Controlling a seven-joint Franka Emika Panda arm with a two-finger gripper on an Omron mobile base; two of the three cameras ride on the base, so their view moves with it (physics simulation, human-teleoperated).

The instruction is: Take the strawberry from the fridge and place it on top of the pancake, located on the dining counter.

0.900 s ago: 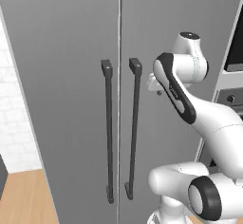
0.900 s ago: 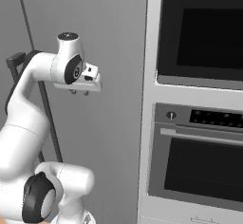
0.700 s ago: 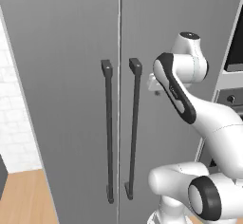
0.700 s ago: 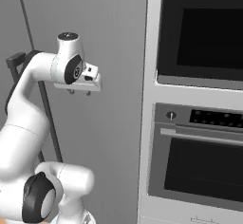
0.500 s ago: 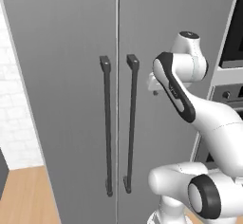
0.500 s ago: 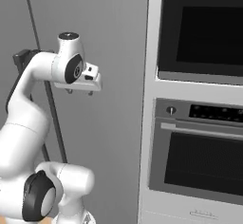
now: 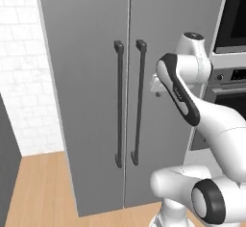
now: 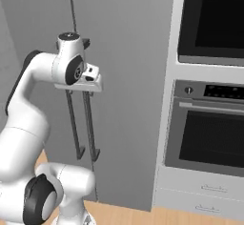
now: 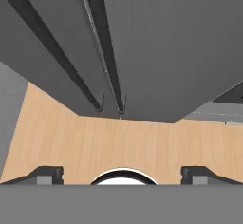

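Both fridge (image 7: 96, 77) doors read closed at frame centre; I see my tool (image 9: 121, 173) spread wide, gripping nothing.

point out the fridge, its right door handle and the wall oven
fridge (image 7: 86, 77): left base view, flat grey face of the left door.
right door handle (image 7: 139, 101): left base view, middle of the dark vertical bar.
wall oven (image 8: 214, 143): right base view, dark glass of the lower oven door.
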